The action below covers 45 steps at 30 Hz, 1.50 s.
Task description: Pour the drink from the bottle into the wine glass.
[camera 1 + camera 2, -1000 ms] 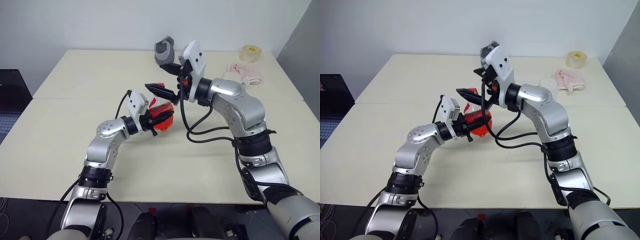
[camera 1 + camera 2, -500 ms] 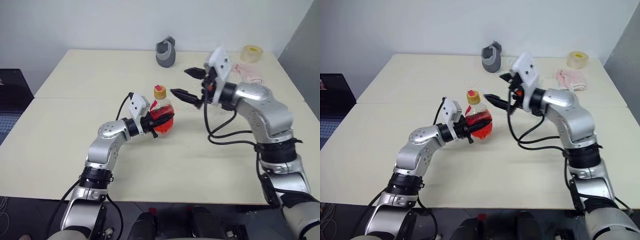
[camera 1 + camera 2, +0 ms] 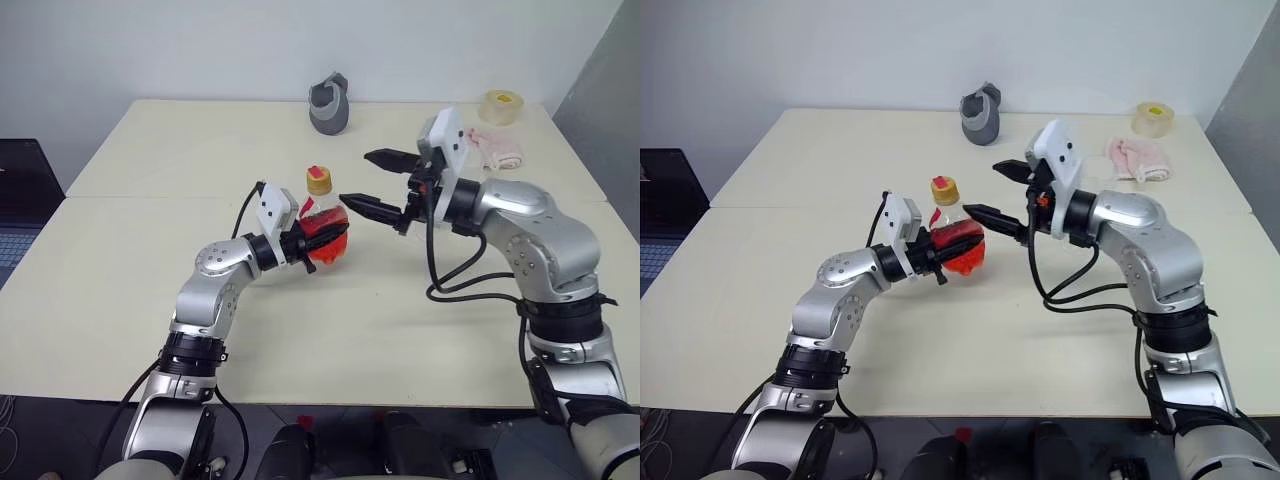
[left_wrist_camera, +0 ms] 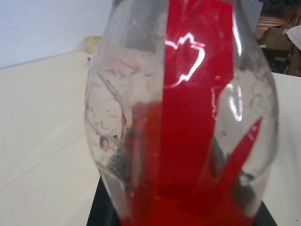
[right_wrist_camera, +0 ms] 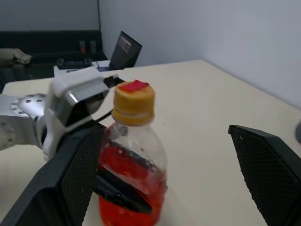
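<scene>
Upright bottle (image 3: 322, 225) within left fingers (image 3: 300, 245), seemingly clamped

Head views: bright, even, diffuse light; bench (image 3: 150, 250) evenly lit, shadows faint and soft. Both sharp, no motion blur. Left wrist view: bottle (image 4: 183, 117) very close, soft focus, white glare streaks on plastic. Right wrist view: near tool fingers (image 5: 263, 165) blurred, background upper left dim.

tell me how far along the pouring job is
Early. Done: the left gripper is shut on the bottle, upright. In hand: the open right gripper hovers beside the cap, which is still on. Left: uncapping and pouring the drink.
</scene>
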Tool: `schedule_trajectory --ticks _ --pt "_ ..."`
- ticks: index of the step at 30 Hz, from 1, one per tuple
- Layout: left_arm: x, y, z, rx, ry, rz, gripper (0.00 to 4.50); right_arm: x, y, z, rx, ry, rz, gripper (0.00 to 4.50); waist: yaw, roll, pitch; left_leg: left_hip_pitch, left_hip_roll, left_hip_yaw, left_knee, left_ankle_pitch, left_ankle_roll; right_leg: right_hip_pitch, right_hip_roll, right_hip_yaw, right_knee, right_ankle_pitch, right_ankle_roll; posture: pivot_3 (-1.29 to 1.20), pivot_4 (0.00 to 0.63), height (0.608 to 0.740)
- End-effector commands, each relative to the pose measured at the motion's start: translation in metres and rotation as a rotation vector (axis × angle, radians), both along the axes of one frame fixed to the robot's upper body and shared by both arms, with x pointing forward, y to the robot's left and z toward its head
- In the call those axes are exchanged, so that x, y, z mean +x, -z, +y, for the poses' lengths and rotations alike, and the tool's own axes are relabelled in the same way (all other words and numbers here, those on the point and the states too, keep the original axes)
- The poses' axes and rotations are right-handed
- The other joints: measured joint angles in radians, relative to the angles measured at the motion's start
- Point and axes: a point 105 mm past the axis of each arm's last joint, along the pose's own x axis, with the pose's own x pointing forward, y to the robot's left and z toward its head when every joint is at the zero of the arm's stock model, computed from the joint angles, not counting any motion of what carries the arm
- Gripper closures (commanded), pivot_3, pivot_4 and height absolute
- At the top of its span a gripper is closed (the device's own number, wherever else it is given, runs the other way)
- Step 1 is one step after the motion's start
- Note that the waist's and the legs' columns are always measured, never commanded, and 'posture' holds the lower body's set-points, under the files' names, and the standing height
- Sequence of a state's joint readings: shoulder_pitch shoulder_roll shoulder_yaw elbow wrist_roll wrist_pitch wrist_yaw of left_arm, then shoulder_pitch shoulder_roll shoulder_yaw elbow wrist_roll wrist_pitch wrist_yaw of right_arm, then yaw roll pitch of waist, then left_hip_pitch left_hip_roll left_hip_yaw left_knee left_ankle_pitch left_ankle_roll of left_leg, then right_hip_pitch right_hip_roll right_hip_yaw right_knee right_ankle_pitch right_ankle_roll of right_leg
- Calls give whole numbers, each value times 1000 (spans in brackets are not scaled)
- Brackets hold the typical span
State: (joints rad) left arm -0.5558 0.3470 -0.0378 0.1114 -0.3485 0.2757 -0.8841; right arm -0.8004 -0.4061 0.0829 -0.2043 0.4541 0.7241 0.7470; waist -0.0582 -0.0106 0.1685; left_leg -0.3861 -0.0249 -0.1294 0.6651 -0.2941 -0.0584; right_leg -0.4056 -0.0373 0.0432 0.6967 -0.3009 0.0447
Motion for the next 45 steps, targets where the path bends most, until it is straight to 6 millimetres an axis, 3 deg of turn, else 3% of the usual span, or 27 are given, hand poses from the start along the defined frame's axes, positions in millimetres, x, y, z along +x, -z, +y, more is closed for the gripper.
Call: schedule_trajectory --ticks 1,7,19,35,41,45 --pt "-2 -21 -4 -21 21 -82 3545 -2 -21 17 50 -22 -58 0 0 0 0 0 0 0 0 0 0 0 0 0 0 0 0 0 150 740" --pt "-3 -21 -5 -21 22 -83 3545 9 -24 35 61 -4 -79 0 0 0 0 0 0 0 0 0 0 0 0 0 0 0 0 0 150 740" --pt "-4 -19 -2 -26 7 -79 3545 20 -26 38 77 27 -95 0 0 0 0 0 0 0 0 0 0 0 0 0 0 0 0 0 150 740" --pt "-6 -18 -3 -23 19 -75 3546 14 -25 -7 20 93 -68 0 1 0 0 0 0 0 0 0 0 0 0 0 0 0 0 0 150 740" --pt "-5 -19 -5 -25 23 -74 3547 7 -17 -15 -9 81 -51 0 0 0 0 0 0 0 0 0 0 0 0 0 0 0 0 0 150 740" --pt "-4 -19 -6 -25 27 -75 3547 -2 -15 -9 9 18 -30 0 0 0 0 0 0 0 0 0 0 0 0 0 0 0 0 0 150 740"
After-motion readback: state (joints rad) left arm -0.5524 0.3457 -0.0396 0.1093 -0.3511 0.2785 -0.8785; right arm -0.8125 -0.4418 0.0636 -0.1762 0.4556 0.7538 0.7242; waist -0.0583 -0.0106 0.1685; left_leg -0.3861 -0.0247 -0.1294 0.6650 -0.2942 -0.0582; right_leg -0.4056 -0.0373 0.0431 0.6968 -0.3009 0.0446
